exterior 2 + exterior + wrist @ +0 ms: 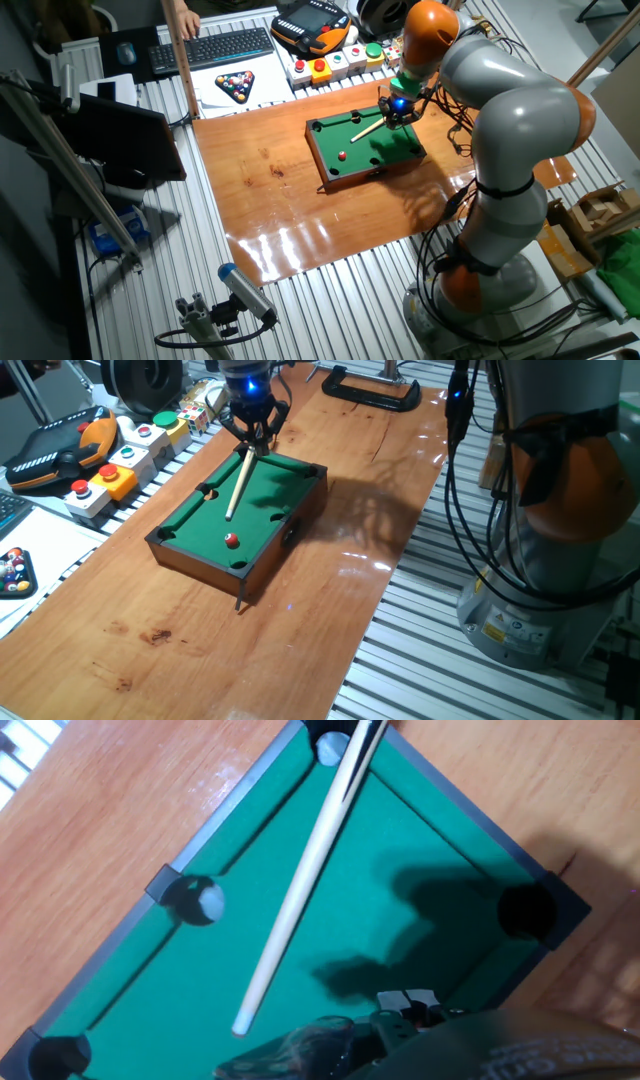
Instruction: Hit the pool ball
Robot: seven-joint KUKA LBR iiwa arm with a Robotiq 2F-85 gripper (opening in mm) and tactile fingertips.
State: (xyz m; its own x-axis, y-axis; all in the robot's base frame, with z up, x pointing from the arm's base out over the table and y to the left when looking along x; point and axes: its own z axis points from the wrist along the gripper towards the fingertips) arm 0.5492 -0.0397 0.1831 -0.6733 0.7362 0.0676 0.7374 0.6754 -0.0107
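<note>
The pool ball (232, 541), tiny, glossy and red, lies on the green felt of the miniature pool table (262, 485) near its front end. It also shows in the other fixed view (342, 155). My gripper (248, 448) hangs over the table's far end, shut on nothing, above a pale wooden cue stick (237, 485). The cue slants down over the felt, and its tip stands a short way behind the ball, apart from it. In the hand view the cue (300, 890) crosses the felt (400, 840); the ball is out of that view.
A black triangle rack of coloured balls (14, 572) lies at the left edge. Button boxes (110, 475) and a teach pendant (55, 450) stand behind the wooden board (330, 560). A black clamp (370, 392) grips the far edge. The arm's base (560, 510) stands at right.
</note>
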